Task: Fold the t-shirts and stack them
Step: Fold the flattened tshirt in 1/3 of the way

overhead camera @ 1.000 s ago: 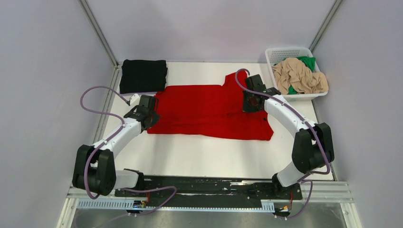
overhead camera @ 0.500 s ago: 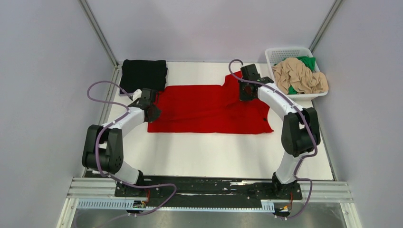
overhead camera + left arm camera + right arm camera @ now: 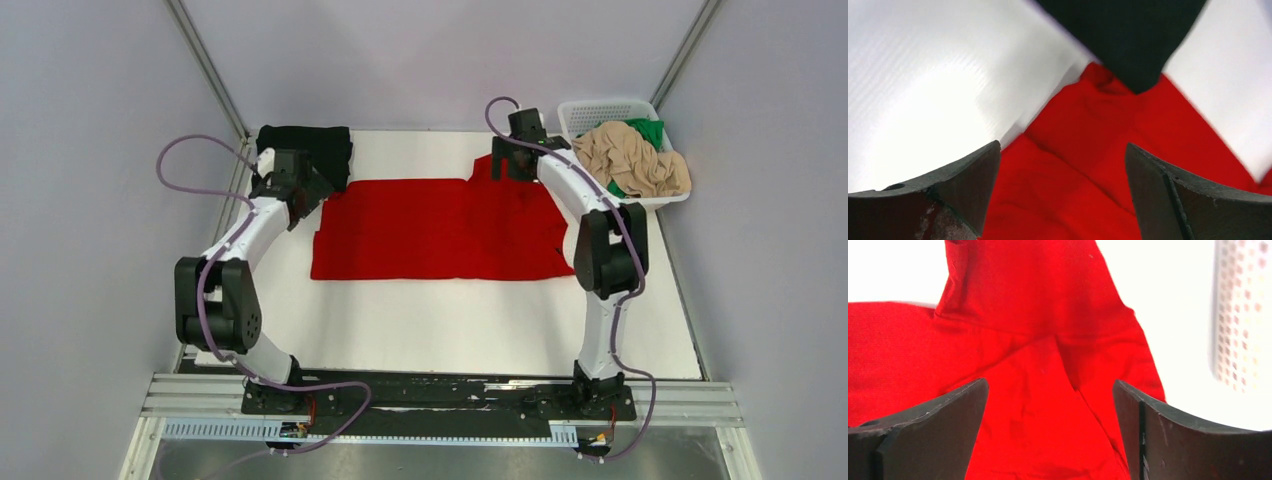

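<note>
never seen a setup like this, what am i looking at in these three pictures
Two robot arms stand at the near edge of a white table, each ending in a two-finger gripper. The wide picture is from a fixed camera above; the other two are from wrist cameras, looking out between the fingers. A red t-shirt lies spread flat, a folded black t-shirt by its far left corner. A basket far right holds a beige t-shirt and a green t-shirt. The left gripper and right gripper are open over the red t-shirt's far edge, holding nothing.
</note>
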Motion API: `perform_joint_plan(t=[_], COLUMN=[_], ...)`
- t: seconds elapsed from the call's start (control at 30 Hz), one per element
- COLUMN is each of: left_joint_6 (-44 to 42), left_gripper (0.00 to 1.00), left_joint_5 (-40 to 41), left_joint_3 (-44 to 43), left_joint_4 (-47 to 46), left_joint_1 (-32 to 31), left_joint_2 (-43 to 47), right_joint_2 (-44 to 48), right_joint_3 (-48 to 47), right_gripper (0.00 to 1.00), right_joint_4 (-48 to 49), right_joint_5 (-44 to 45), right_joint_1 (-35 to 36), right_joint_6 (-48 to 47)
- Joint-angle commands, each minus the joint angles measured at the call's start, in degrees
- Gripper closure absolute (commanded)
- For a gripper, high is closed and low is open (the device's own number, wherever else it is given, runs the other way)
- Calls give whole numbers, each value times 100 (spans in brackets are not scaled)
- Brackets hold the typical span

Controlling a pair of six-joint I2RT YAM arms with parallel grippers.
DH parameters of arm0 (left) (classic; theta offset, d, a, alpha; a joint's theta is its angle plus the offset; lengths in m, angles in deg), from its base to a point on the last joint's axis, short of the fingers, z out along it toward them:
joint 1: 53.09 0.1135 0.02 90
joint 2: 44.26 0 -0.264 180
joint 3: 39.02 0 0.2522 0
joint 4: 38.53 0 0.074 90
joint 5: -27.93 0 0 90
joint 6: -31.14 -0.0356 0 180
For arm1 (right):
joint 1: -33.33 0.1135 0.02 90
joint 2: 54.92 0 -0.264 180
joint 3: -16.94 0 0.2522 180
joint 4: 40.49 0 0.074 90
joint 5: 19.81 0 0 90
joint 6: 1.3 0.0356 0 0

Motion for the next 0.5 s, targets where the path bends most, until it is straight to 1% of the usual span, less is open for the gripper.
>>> perform_joint_plan(t=[0.0, 0.03, 0.07, 0.1, 0.13, 0.2, 0.3, 0.33, 0.47], left_joint_6=[-503, -520, -560, -578, -571, -567, -608, -617, -607], left_gripper=[0, 0, 0, 0, 0, 0, 0, 0, 0], left_joint_5=[-353, -567, -1130, -1377, -1928, -2321, -2335, -2387, -2554], left_joint_3=[-301, -199, -113, 99, 199, 477, 882, 977, 1443], left_joint_4=[236, 208, 142, -49, -137, -293, -343, -511, -1272], left_joint_1=[21, 21, 21, 9, -7, -119, -467, -578, -655], left_joint_2=[813, 862, 939, 965, 1002, 1030, 1035, 1022, 760], right_joint_2=[1348, 1605, 1867, 2079, 2281, 2575, 2857, 2920, 2851], right_joint_3=[876, 1261, 1690, 2060, 2446, 3078, 3758, 3947, 4426], right_gripper=[0, 0, 0, 0, 0, 0, 0, 0, 0], right_joint_4=[93, 215, 369, 513, 648, 847, 944, 989, 1420], right_joint_5=[-37, -392, -790, -1127, -1495, -1838, -1831, -1821, -1713], right_joint_1=[-58, -62, -62, -55, -56, -50, -49, -53, -90], right_joint_6=[375, 486, 619, 744, 877, 1051, 1258, 1298, 1261])
